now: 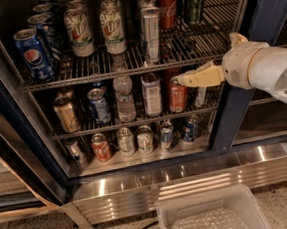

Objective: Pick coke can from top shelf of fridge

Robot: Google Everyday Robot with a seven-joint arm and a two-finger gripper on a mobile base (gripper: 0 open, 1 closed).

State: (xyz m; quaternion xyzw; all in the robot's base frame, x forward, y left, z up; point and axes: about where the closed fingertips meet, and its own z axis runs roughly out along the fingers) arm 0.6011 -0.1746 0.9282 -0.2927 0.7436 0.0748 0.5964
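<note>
The coke can [168, 6], red with white script, stands upright at the back right of the top shelf [198, 47] of the fridge [233, 113]. My gripper [180, 79], pale yellow on a white arm, reaches in from the right. It sits just below the front edge of the top shelf, in front of an orange-red can [177, 97] on the middle rack. It is well below the coke can and well in front of it. A tall slim silver can [150, 33] stands left of the coke can, nearer the shelf front.
Blue Pepsi cans [33, 53], green-and-white cans [80, 34] and a dark green can [194, 1] share the top shelf. A small bottle [125, 97] and several cans fill the lower racks. A white bin [212, 216] stands on the floor in front of the ribbed steel base [189, 178].
</note>
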